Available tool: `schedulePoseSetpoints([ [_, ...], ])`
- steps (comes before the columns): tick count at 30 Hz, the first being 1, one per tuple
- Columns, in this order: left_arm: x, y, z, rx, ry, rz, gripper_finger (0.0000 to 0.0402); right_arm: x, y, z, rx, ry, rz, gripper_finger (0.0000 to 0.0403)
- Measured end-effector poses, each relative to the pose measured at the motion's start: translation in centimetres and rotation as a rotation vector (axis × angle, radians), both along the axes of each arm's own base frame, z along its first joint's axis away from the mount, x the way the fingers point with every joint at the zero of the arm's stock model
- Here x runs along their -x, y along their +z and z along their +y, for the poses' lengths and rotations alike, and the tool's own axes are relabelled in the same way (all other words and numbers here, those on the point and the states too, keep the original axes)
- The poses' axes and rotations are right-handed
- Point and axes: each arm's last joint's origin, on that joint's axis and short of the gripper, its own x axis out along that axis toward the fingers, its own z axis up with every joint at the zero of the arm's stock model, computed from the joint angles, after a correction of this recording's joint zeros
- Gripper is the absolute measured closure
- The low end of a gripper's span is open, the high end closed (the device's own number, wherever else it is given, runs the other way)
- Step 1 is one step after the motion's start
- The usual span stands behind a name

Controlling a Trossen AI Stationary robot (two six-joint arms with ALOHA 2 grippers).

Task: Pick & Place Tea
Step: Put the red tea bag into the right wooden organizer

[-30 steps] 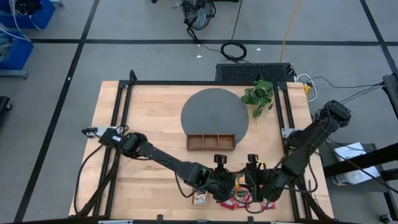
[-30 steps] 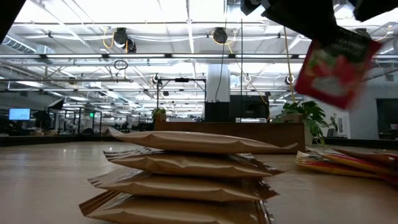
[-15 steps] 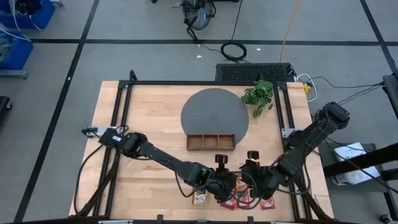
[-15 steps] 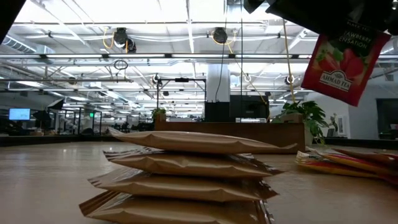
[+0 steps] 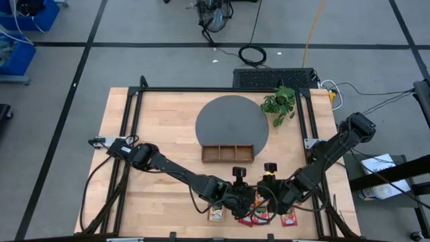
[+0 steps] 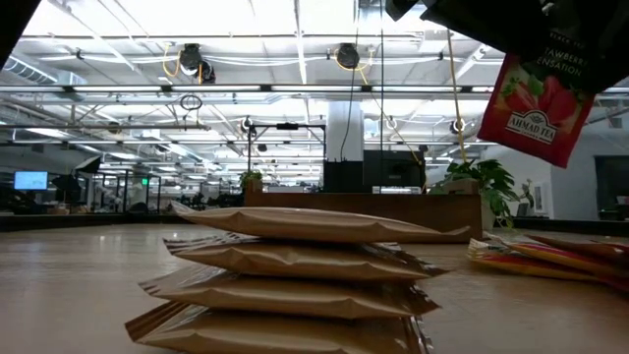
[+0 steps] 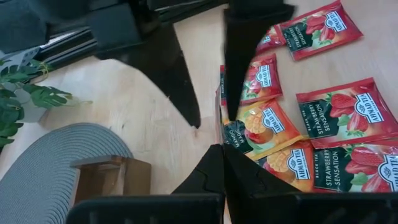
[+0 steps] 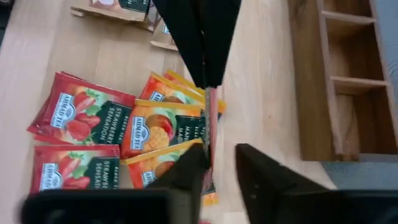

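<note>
- Gripping the red sachet (image 6: 536, 103) by its top edge, the left tool (image 7: 222, 152) is clamped shut and holds it hanging clear above the table (image 7: 137, 106).
- Right tool (image 8: 219, 152): fingers apart, straddling the same sachet edge-on; it lies against one finger, with a gap to the other.
- Risk: if the left tool lets go before the right one pinches, the sachet likely drops onto the loose sachets (image 7: 336, 118) below.
- Risk: an off-centre pinch could twist it, so it would enter the wooden tray (image 8: 311, 93) skewed.
</note>
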Motion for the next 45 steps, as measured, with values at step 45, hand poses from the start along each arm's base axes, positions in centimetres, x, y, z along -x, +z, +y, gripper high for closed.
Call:
schedulePoseSetpoints([
  [45,22.5,-6.5,3.4,0.378,-0.083,-0.354,0.0367,-5.9,5.3,-12.1,-0.005,-0.017,0.211,0.0403],
])
